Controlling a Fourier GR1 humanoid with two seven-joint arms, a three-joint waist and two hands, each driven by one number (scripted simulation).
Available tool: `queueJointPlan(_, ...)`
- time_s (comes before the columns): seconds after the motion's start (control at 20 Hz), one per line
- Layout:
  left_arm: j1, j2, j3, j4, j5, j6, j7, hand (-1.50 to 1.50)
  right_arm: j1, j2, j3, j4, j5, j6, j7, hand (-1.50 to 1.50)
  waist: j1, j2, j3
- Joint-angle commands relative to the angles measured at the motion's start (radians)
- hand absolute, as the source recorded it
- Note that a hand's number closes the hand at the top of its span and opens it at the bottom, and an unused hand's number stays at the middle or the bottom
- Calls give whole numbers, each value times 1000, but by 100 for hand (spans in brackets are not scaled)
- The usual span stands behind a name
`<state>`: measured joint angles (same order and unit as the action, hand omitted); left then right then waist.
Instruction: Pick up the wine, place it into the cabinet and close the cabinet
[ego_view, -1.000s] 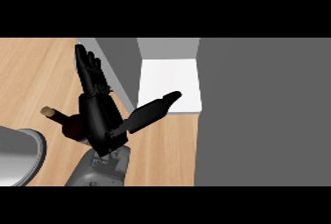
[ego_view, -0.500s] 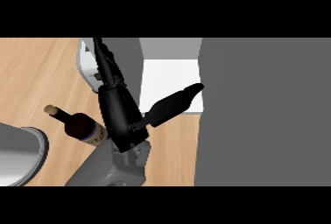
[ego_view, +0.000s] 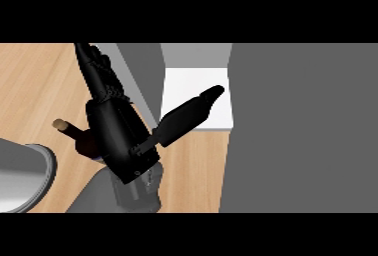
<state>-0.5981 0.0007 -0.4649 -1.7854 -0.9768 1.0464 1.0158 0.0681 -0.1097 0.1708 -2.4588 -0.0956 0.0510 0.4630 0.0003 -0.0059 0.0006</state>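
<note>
A grey cabinet (ego_view: 299, 125) fills the right side. On the wooden counter (ego_view: 37, 90), a black hand (ego_view: 118, 135) reaches far, fingers straight and together, thumb spread right. Just behind its left edge stands the wine bottle (ego_view: 74, 131): dark, tan-corked, mostly hidden.

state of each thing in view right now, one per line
wine bottle: standing upright on the wooden counter, mostly hidden under the hand, not held
hand: open, fingers straight, thumb spread out to the side, over the bottle
cabinet: open, white inside showing, nothing visible in it
metal object: its rounded grey side and rim show at the view's left edge
</note>
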Motion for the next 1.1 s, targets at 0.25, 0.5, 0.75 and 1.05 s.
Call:
queueJointPlan(0.25,123,-1,7,-192,-210,-96,167,-150,15,-20,-55,-113,-63,4,62,-150,-1,1,0)
queueJointPlan(0.5,194,46,39,-213,-133,-58,105,-150,-47,-12,-41,-150,-30,-29,146,-150,-4,4,-1)
queueJointPlan(0.75,269,51,67,-308,-118,-101,87,-150,-39,-18,-55,-137,-37,-8,130,-150,-3,4,-1)
queueJointPlan(1.05,366,40,58,-318,-53,-52,56,-150,-36,2,-43,-104,-19,-12,89,-150,-5,5,-1)
